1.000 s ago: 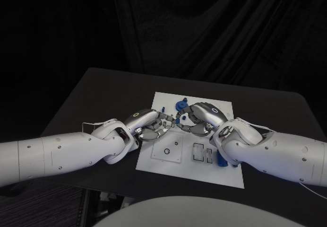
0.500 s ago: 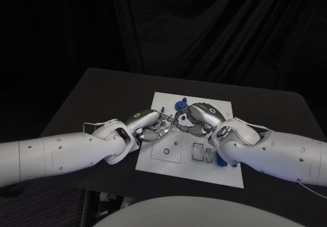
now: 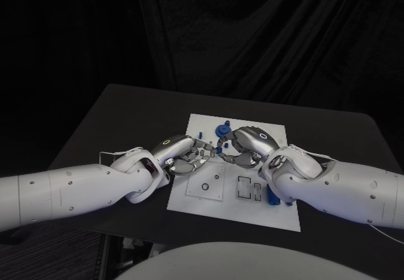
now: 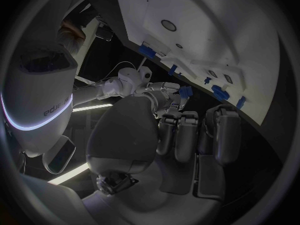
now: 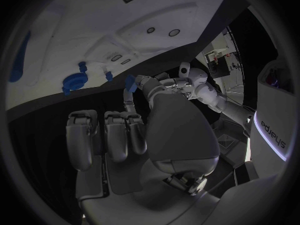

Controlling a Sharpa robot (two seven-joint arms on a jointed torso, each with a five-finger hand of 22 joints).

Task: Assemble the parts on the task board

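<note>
White, the board (image 3: 220,198) lies in the middle of the black table (image 3: 110,122), and both hands meet above its middle. The left hand (image 3: 181,153) reaches in over the board's left edge, and the right hand (image 3: 246,144) comes from the opposite side, their fingertips almost touching. A small blue part (image 3: 219,149) sits between the two hands; in the left wrist view it (image 4: 185,91) shows pinched at the tip of the right hand (image 4: 164,96), and in the right wrist view a blue part (image 5: 130,81) shows at the fingertips of the left hand (image 5: 156,87). Whether both hands grip this one piece or only one does, I cannot tell. The remaining fingers of each hand are curled in. Beyond the hands, near the board's far edge, a round blue part (image 3: 224,128) stands up from the board. A long blue part (image 3: 274,197) lies on the board's right side, close under the right forearm, beside two rectangular slots (image 3: 246,187). A small ring hole (image 3: 206,186) marks the board nearer its left edge.
</note>
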